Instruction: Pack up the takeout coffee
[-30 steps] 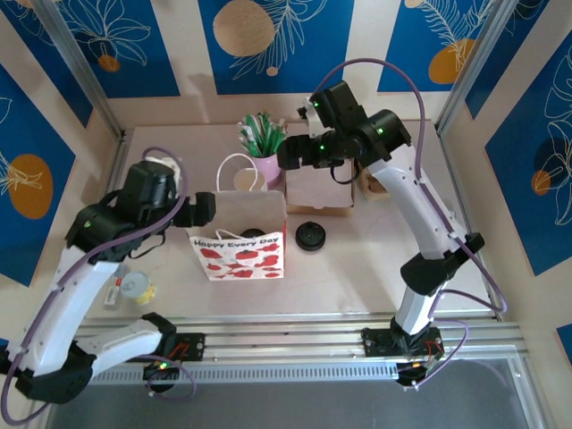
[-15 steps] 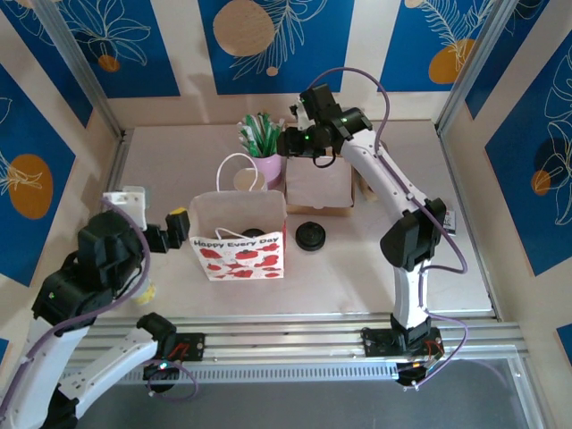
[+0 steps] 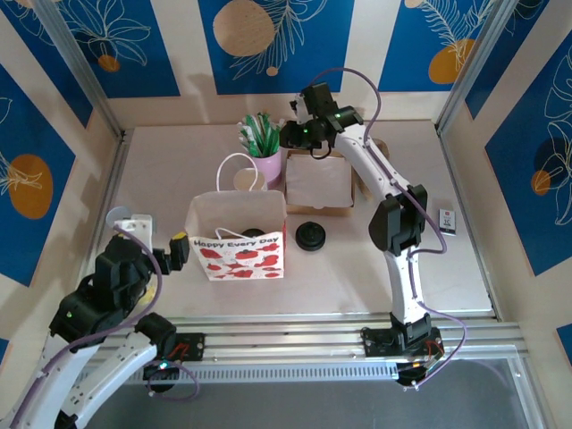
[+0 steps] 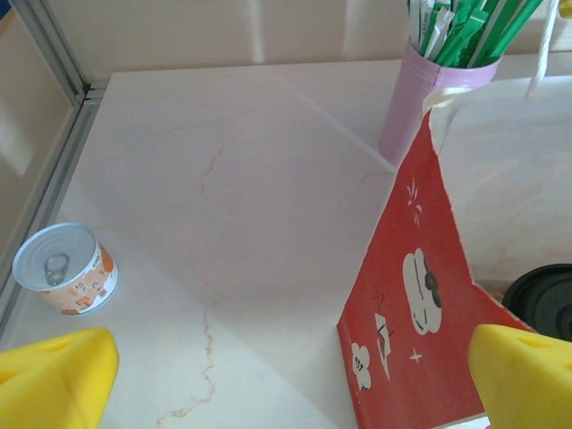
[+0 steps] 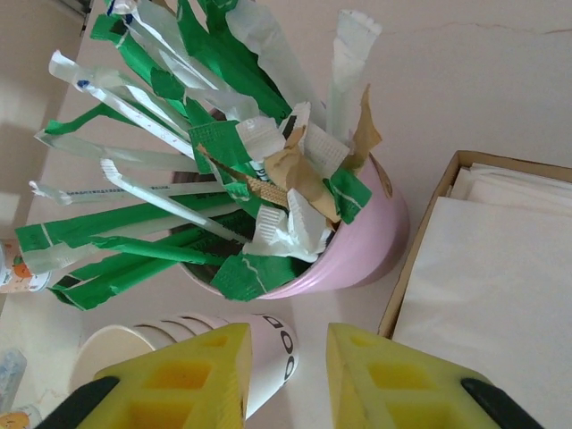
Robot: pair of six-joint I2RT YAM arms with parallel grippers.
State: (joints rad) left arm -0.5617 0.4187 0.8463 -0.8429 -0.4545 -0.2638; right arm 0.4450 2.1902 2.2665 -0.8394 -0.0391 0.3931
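A white gift bag (image 3: 237,239) with red print stands mid-table, its red side (image 4: 411,295) close in the left wrist view. Inside it shows a round black lid (image 3: 253,234), which I take for the takeout coffee; its cup is hidden by the bag walls. My left gripper (image 3: 174,248) hangs left of the bag, wide open (image 4: 299,384) and empty. My right gripper (image 3: 293,134) is at the back, by the pink straw cup (image 5: 357,241). Its jaws (image 5: 286,375) stand narrowly apart. An upright stack of lidless white cups (image 5: 273,357) sits beside one finger.
Loose black lids (image 3: 310,235) lie right of the bag. A cardboard box of napkins (image 3: 319,183) sits behind them, next to the pink cup (image 3: 265,165). A small tin can (image 4: 63,268) stands near the left rail. A small card (image 3: 448,221) lies at the right.
My left arm has drawn back from the bag toward the near left corner, still open. My right arm has reached to the back beside the pink cup, and its jaws have narrowed.
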